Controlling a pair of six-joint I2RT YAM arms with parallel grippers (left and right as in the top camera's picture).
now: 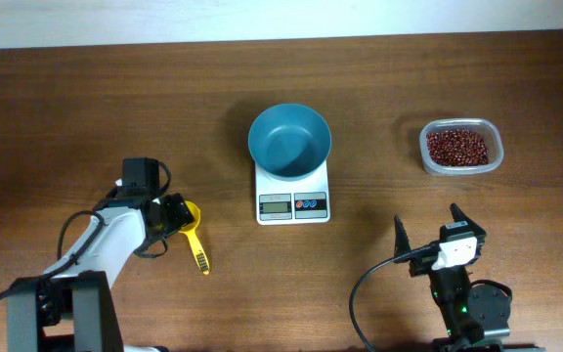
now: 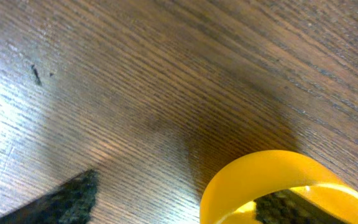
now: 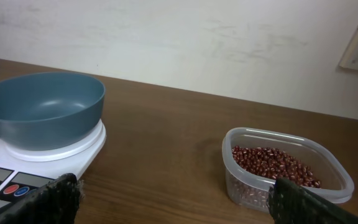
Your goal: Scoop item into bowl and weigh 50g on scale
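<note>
The teal-blue bowl [image 1: 289,140] sits empty on the white scale [image 1: 292,203] at mid table; both also show in the right wrist view, bowl [image 3: 42,109] on scale [image 3: 48,160]. The red-brown beans [image 1: 457,147] lie in a clear tub [image 1: 492,156] at the right, also seen in the right wrist view [image 3: 272,163]. A yellow scoop [image 1: 196,240] lies left of the scale. My left gripper [image 1: 176,215] is open, with the rim of the scoop's cup [image 2: 278,171] between its fingers [image 2: 185,196]. My right gripper [image 1: 428,230] is open and empty [image 3: 173,199], near the front edge.
The clear tub [image 3: 328,177] stands to the right of the scale with bare wood between them. A white wall runs along the table's far edge. Cables trail from both arms at the front.
</note>
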